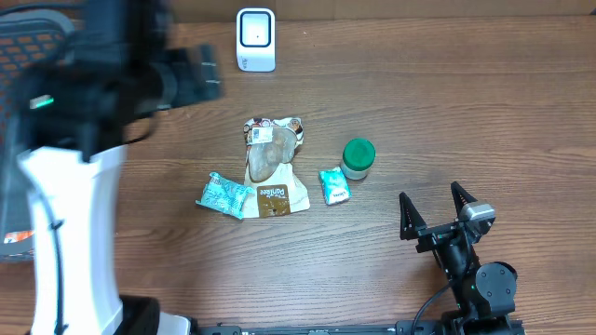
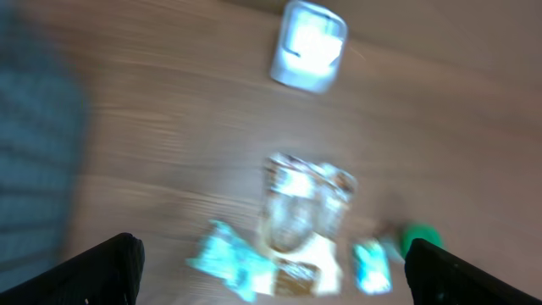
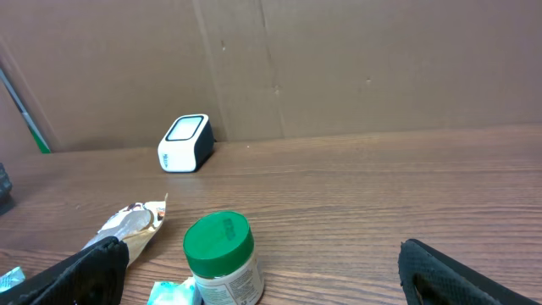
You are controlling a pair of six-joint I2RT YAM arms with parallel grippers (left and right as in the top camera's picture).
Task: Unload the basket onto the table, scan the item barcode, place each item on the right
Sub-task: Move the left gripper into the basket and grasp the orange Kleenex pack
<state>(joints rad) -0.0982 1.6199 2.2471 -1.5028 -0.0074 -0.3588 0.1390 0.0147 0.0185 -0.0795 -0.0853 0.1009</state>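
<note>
On the desk (image 1: pixel 466 102), seen from overhead, four items lie in one group near the middle. A brown pouch (image 1: pixel 272 167) is in the centre, and a larger teal packet (image 1: pixel 224 194) touches its lower left corner. A small teal packet (image 1: pixel 333 185) lies just to its right, and a green-lidded jar (image 1: pixel 358 157) stands upright just beside that packet. The white scanner (image 1: pixel 255 39) stands well apart from them at the far edge.

From above I cannot read a barcode on any item. This view shows the right end effector (image 1: pixel 430 194) with its fingers spread and nothing between them, near the jar but not touching it. The left arm (image 1: pixel 65 186) is only a big blurred shape at the left side.

The left wrist camera gives what the overhead hides. The left end effector (image 2: pixel 271 244) is released, its two fingers are at the bottom corners, and it is high above the pouch. This picture is blurred, so details are lost.

The right wrist camera best shows the side of the jar and the cardboard wall (image 3: pixel 339 59) behind the scanner. The right end effector (image 3: pixel 258 244) is released there too.
</note>
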